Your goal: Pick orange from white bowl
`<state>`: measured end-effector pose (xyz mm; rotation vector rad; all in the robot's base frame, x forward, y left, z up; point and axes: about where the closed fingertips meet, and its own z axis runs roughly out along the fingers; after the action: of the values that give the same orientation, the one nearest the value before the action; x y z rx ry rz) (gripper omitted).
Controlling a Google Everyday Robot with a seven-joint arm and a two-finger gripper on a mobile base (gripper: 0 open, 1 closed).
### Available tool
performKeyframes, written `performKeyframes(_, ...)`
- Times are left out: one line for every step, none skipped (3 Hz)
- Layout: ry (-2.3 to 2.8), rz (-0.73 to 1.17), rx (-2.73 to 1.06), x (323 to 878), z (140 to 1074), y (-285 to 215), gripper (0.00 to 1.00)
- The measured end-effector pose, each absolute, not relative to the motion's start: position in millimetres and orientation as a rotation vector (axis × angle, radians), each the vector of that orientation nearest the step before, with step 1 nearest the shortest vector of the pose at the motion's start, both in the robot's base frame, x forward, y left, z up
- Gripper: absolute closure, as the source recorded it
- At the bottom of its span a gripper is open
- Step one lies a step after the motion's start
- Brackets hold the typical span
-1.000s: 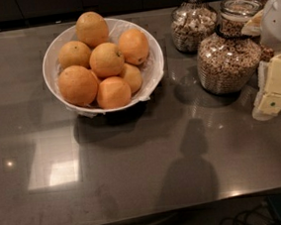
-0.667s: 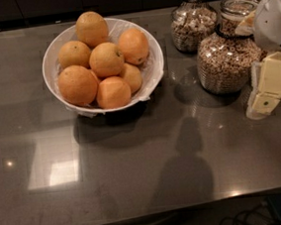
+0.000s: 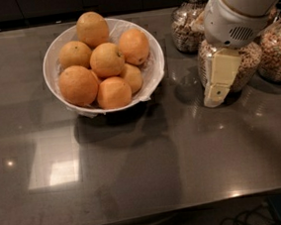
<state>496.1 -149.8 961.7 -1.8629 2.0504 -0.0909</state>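
Observation:
The white bowl (image 3: 154,69) stands on the dark counter at upper left, with crinkled white lining at its rim. It holds several smooth deep-orange oranges piled together; one orange (image 3: 106,59) lies at the middle of the pile and another (image 3: 92,28) sits highest at the back. My gripper (image 3: 214,95), cream-coloured below a white wrist housing (image 3: 231,23), hangs to the right of the bowl. It is well above the counter and apart from the bowl, and it holds nothing that I can see.
Glass jars of cereal stand at the back right: one (image 3: 188,25) behind the bowl's right side, one (image 3: 243,69) directly behind my gripper, one (image 3: 278,54) at the right edge. The counter's front edge (image 3: 150,218) runs along the bottom, with cables below.
My arm has moved left from the right edge of the view toward the bowl and now covers part of the middle jar. The bowl and oranges have not moved.

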Motion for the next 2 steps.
performKeyframes(2.049,-0.091,-1.864,496.3,961.8,-149.1,0.00)
performKeyframes(2.026,-0.107,-1.857,498.6,963.7,-146.5,0.00)
